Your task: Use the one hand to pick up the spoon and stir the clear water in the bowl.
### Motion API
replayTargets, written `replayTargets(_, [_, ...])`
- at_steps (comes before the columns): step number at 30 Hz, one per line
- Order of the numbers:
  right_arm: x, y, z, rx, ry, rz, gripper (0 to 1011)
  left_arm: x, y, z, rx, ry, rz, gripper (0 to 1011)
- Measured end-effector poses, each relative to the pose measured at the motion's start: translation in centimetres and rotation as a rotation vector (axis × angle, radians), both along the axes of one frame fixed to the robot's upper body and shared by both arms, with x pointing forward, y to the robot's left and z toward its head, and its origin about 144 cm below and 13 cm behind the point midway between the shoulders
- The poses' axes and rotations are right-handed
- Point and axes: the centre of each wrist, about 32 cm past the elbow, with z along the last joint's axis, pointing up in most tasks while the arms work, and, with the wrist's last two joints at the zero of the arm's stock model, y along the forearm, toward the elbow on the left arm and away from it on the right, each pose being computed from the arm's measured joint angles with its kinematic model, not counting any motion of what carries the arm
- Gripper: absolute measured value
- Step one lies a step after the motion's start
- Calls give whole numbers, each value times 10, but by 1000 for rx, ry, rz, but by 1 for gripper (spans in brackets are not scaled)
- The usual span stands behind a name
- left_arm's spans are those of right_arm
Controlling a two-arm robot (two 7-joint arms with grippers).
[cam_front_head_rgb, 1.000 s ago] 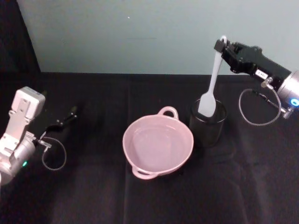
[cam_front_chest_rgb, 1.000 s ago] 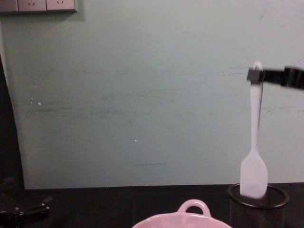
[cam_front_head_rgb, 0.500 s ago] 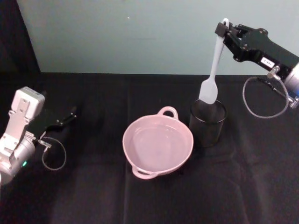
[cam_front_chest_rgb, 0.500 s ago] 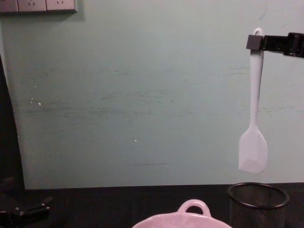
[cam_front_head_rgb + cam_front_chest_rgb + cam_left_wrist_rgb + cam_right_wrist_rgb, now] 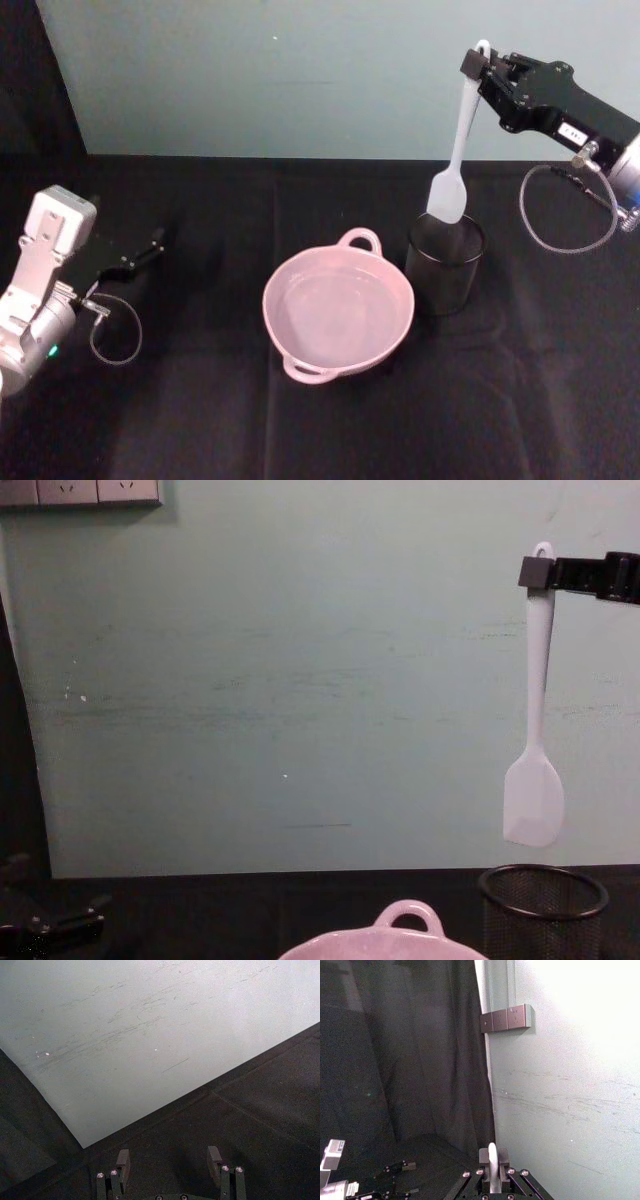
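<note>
Pinched at its handle end by the right gripper (image 5: 478,68), the white plastic spoon (image 5: 458,140) has been lifted clear of the black mesh cup (image 5: 445,265) and is held just above it, ready to be carried to the pink bowl (image 5: 268,300) beside it, the left gripper (image 5: 140,257) being parked open far to the left.

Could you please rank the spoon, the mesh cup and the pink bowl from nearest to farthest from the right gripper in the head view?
1. Spoon, clamped in the right gripper.
2. Black mesh cup, under the spoon's head.
3. Pink bowl, left of the cup.
</note>
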Motion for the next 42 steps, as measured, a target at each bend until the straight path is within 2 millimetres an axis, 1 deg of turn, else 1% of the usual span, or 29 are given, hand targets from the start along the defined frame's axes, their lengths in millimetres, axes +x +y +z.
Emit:
replayTargets(11, [0, 1, 0, 2, 1, 2, 106, 0, 0, 0, 0, 0, 0, 1011])
replayTargets(14, [2, 10, -4, 12, 0, 26, 106, 0, 0, 0, 0, 0, 0, 1011])
replayTargets(16, [3, 23, -8, 21, 3, 62, 106, 0, 0, 0, 0, 0, 0, 1011])
replayTargets(17, [4, 33, -12, 25, 8, 91, 106, 0, 0, 0, 0, 0, 0, 1011])
replayTargets(18, [4, 33, -12, 25, 8, 91, 106, 0, 0, 0, 0, 0, 0, 1011])
replayTargets(19, [5, 44, -17, 25, 15, 120, 106, 0, 0, 0, 0, 0, 0, 1011])
replayTargets(21, [6, 55, -22, 22, 20, 146, 106, 0, 0, 0, 0, 0, 0, 1011])
replayTargets(22, [7, 64, -28, 22, 22, 169, 106, 0, 0, 0, 0, 0, 0, 1011])
replayTargets(24, [8, 75, -37, 23, 21, 194, 106, 0, 0, 0, 0, 0, 0, 1011])
replayTargets(27, [9, 83, -49, 28, 17, 208, 106, 0, 0, 0, 0, 0, 0, 1011])
replayTargets(28, [9, 86, -56, 31, 15, 216, 106, 0, 0, 0, 0, 0, 0, 1011])
replayTargets(35, [4, 93, -85, 18, 24, 230, 106, 0, 0, 0, 0, 0, 0, 1011])
replayTargets(42, [-2, 96, -102, 30, 39, 240, 106, 0, 0, 0, 0, 0, 0, 1011])
